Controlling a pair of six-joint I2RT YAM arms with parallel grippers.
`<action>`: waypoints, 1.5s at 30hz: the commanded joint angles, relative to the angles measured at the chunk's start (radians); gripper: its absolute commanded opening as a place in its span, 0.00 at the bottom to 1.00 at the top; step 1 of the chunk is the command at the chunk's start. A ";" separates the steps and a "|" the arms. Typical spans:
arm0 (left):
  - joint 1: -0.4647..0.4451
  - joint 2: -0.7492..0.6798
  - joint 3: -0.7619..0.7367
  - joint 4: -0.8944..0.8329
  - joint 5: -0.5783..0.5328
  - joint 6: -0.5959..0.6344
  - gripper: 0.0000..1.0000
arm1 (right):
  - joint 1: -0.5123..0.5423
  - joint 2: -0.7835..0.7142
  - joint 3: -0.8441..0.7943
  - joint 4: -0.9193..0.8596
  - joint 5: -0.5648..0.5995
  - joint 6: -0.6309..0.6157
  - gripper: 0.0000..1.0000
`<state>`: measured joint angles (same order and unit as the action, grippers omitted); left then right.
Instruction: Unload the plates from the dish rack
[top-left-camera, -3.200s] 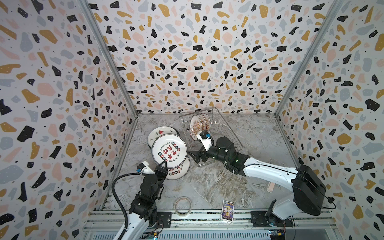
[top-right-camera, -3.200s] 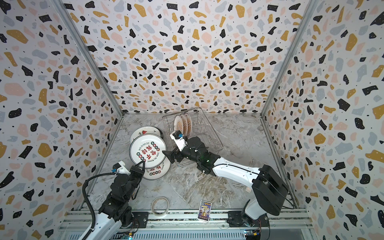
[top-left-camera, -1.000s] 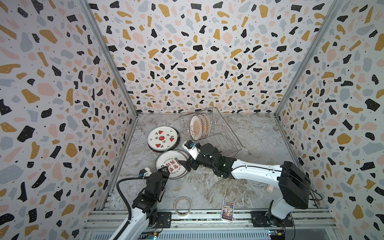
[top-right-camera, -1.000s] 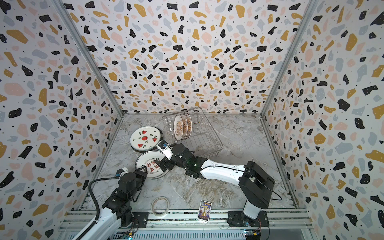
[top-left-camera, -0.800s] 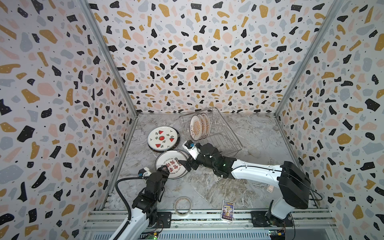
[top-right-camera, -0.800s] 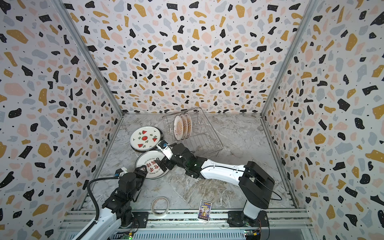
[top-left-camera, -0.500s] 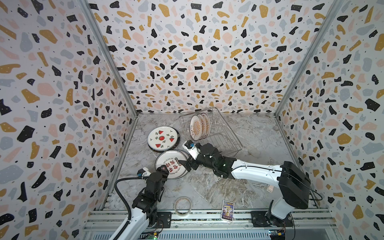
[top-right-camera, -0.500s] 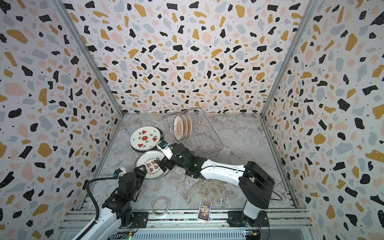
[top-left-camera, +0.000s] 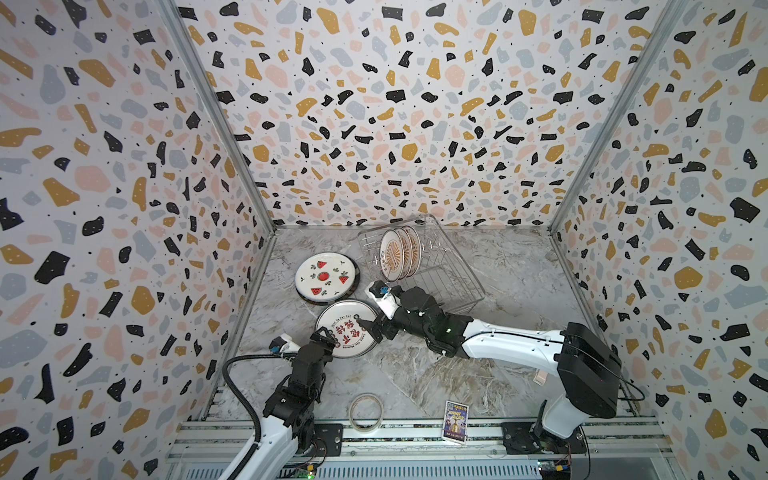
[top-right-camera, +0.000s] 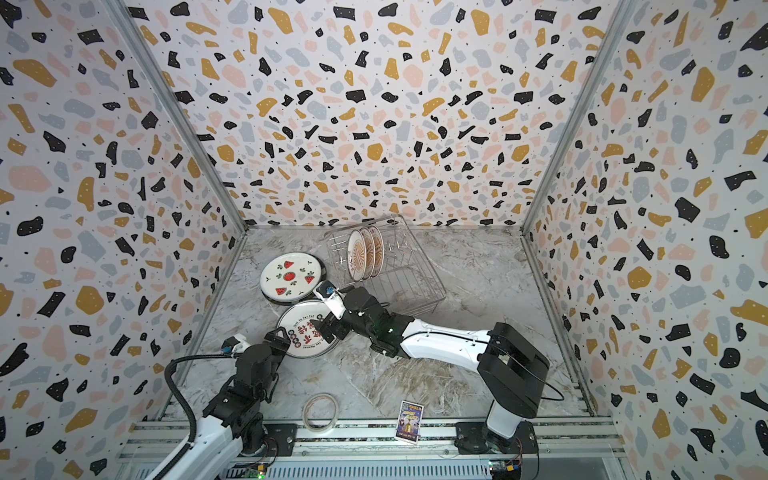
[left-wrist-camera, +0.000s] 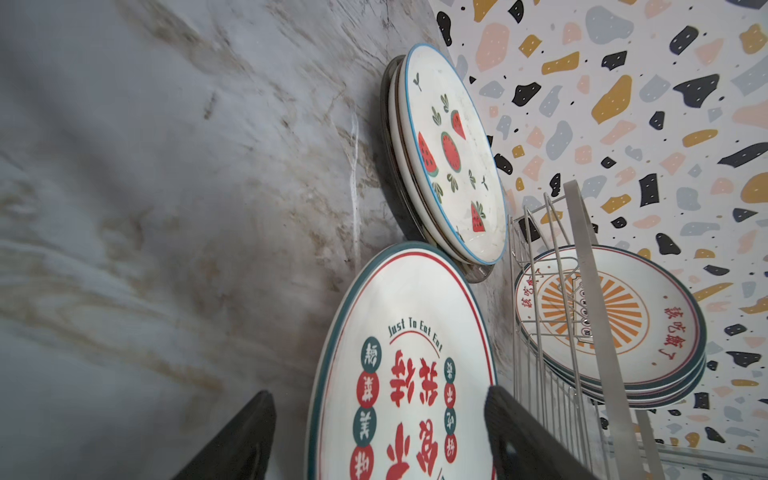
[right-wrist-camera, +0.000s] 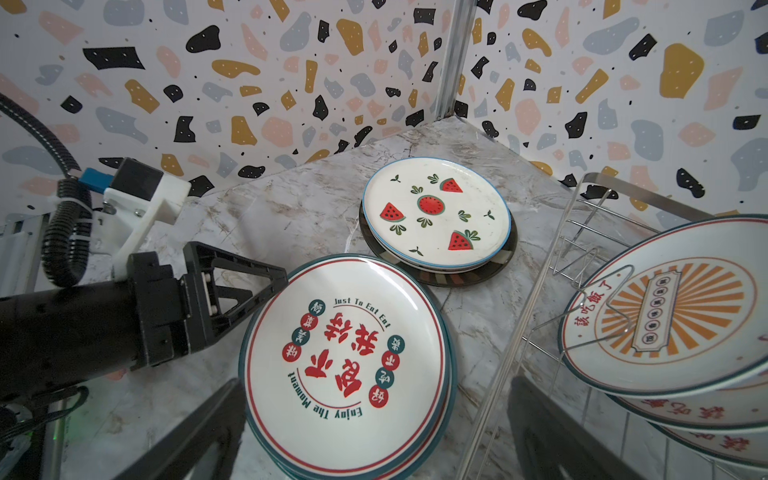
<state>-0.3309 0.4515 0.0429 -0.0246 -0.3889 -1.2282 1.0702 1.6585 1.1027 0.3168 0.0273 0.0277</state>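
Beside the dish rack (top-left-camera: 440, 270), left gripper (left-wrist-camera: 379, 390) and right gripper (right-wrist-camera: 377, 380) straddle character plate (top-left-camera: 347, 328), released

1. The left gripper (top-left-camera: 327, 337) is sitting at the near rim of the lettered plate (top-left-camera: 345, 332), which is lying flat on the table (top-left-camera: 415, 374).
2. The right gripper (top-left-camera: 369, 325) is reaching over the plate's opposite rim, facing the left gripper across it.
3. A watermelon plate (top-left-camera: 326, 276) is lying just beyond both grippers.
4. The rack (top-left-camera: 449, 274) is sitting just beyond the right gripper, holding three sunburst plates (top-left-camera: 392, 254) upright.
5. A tape ring (top-left-camera: 365, 424) and a card (top-left-camera: 456, 419) are lying well back from both grippers.
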 joint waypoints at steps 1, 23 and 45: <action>0.003 -0.010 0.017 0.018 -0.038 0.043 0.76 | 0.005 -0.033 0.035 -0.003 0.024 -0.017 0.99; 0.001 -0.045 0.034 0.690 0.386 0.436 1.00 | -0.220 -0.144 0.039 0.004 0.032 0.141 0.99; -0.005 0.278 0.114 0.953 0.464 0.608 1.00 | -0.381 0.248 0.444 -0.130 0.023 0.187 0.52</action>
<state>-0.3321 0.7258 0.1356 0.8387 0.0704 -0.6666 0.6910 1.9068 1.4895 0.2279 -0.0170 0.2218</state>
